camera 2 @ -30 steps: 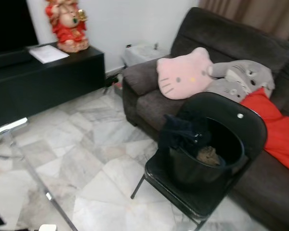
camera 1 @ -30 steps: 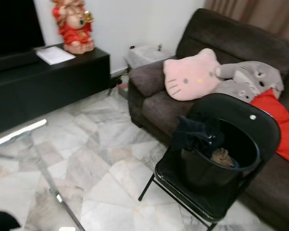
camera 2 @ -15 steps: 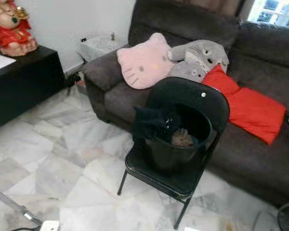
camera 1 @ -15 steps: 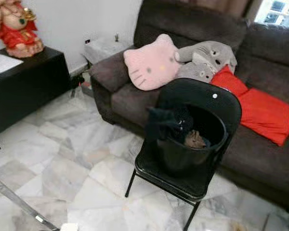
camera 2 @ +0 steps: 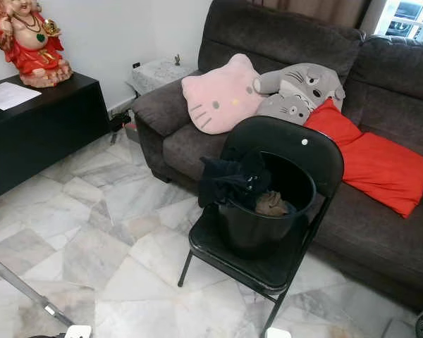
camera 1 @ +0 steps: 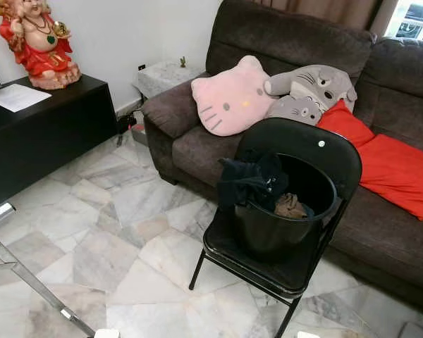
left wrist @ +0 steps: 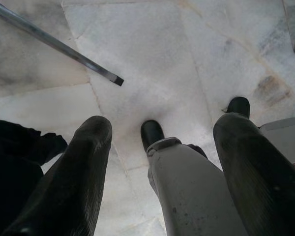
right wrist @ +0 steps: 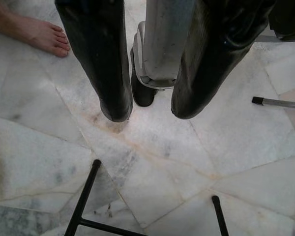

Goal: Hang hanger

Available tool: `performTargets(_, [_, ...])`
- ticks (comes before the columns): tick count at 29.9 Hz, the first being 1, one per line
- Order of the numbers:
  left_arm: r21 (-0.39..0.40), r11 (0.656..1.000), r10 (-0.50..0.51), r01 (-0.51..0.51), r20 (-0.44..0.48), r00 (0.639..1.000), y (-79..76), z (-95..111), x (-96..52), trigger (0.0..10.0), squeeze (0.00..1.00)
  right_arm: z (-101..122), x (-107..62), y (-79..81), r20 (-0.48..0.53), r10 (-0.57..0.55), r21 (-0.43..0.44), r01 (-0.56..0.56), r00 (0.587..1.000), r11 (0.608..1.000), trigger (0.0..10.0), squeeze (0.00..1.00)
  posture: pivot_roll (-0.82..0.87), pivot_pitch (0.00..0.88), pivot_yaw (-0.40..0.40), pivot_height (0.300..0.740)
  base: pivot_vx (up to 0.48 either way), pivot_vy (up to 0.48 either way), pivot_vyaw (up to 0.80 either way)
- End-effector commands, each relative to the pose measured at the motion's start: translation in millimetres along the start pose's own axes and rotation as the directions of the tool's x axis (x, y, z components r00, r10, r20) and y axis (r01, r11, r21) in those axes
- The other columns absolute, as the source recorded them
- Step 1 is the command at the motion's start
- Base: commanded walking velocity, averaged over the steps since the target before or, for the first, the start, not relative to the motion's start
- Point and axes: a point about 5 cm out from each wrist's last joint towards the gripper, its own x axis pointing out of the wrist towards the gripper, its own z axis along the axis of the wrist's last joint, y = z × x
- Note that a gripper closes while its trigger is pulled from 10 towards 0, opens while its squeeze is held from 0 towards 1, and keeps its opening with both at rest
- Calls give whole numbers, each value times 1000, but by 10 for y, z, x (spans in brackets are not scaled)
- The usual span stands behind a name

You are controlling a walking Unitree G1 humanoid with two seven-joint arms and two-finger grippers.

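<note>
Left gripper (left wrist: 160,162) fingers apart, empty, hanging over marble floor (left wrist: 152,54). Right gripper (right wrist: 150,105) fingers apart, empty, above floor beside bare foot (right wrist: 32,32). Hanger itself not discernible; likely with dark clothes (camera 1: 250,179) draped on black bucket (camera 1: 282,222) rim on folding chair (camera 1: 303,151) seat. Judgement: approach chair squarely, stop near front edge before reaching.
</note>
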Motion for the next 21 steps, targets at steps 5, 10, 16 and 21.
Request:
performTargets(5, [-10,1000,-1,1,-19,1000,13,-52,-10,10000,0,-6,-4,-12,6,-4,10,4,1000,1000,10000,0,-115,67,-18,740,100,0,0])
performTargets(10, [-11,1000,-3,3,-21,1000,5,-55,-9,10000,0,-10,-5,-13,5,-2,5,2,1000,1000,10000,0,-116,69,-19,740,269,0,0])
performTargets(16, [-10,1000,-5,5,-23,1000,-4,-60,-9,10000,0,-17,-6,-12,4,-1,1,1,1000,1000,10000,0,-117,70,-19,740,285,0,0])
performTargets(21, [-10,1000,-6,6,-22,1000,-3,-61,-9,10000,0,-21,-7,-13,4,0,-1,0,1000,1000,10000,0,-117,73,-20,740,289,0,0])
